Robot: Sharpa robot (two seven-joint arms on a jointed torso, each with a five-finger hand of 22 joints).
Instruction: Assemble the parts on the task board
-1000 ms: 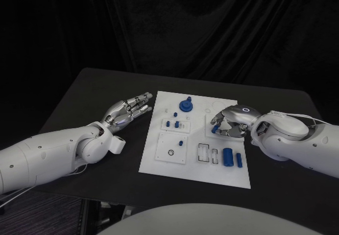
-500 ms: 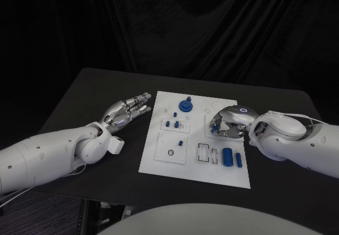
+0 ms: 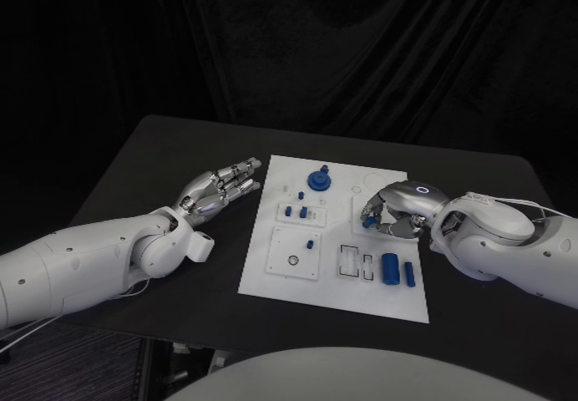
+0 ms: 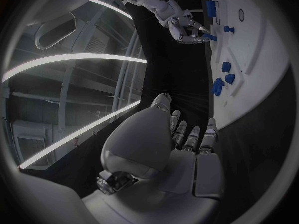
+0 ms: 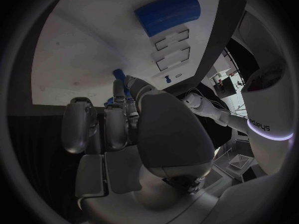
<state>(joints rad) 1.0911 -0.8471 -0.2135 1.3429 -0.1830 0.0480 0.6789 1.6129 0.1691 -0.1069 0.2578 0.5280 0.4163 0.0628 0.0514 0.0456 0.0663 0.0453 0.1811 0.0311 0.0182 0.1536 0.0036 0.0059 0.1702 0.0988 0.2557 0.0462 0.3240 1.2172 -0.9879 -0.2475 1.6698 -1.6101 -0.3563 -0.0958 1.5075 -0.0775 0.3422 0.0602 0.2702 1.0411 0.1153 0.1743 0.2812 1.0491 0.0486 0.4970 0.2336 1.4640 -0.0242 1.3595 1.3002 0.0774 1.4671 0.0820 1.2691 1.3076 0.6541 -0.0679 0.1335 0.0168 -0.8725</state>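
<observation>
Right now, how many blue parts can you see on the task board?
8 visible: knob at the far end, a small peg just below it, two pegs mid-left, one on the square plate, two cylinders near right, one in the right hand. The hand may hide more.

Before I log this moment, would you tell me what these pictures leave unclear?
- Head view: the right hand curls over a small blue part on the task board; its fingers hide most of the part's shape.
- Right wrist view: the palm covers the fingertip contact.
- Left wrist view: the left hand shows its palm side only.
- Head view: the board's smallest pieces are too small to identify.
</observation>
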